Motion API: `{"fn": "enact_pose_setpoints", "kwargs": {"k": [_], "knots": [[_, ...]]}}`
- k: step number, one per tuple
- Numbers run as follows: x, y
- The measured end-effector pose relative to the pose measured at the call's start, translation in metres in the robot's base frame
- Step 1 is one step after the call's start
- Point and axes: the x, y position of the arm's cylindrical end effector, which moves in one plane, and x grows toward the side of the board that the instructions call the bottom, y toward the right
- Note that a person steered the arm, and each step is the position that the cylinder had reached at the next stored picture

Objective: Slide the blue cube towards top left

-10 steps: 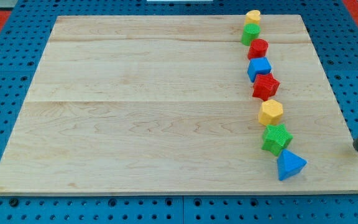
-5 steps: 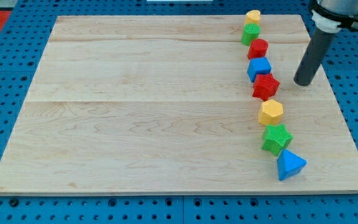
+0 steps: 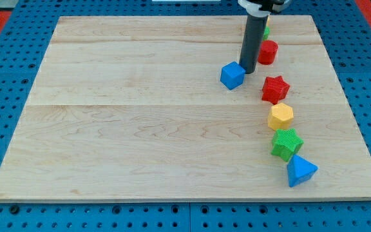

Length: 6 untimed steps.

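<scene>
We are pressing my tip (image 3: 247,70) against the blue cube (image 3: 232,75)'s right side; no gripper showing; we are needing a down-left push line.

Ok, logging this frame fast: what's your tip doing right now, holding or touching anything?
My tip: no gripper, holds nothing; it sits against the blue cube on the cube's right side in the view.

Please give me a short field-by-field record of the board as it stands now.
my tip: touching the blue cube's right side
blue cube: left of the column of blocks
red blocks: cylinder-like, star
yellow hexagon
green block
blue triangle
behind the rod: yellow and green slivers, shapes hidden
</scene>
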Motion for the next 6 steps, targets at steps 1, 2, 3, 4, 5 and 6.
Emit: {"fn": "enact_pose_setpoints", "kwargs": {"k": [1,2,3,4,5,6], "knots": [[0.000,0.000],[0.000,-0.021],[0.011,-0.043],[0.013,-0.041],[0.022,-0.042],[0.036,-0.034]]}}
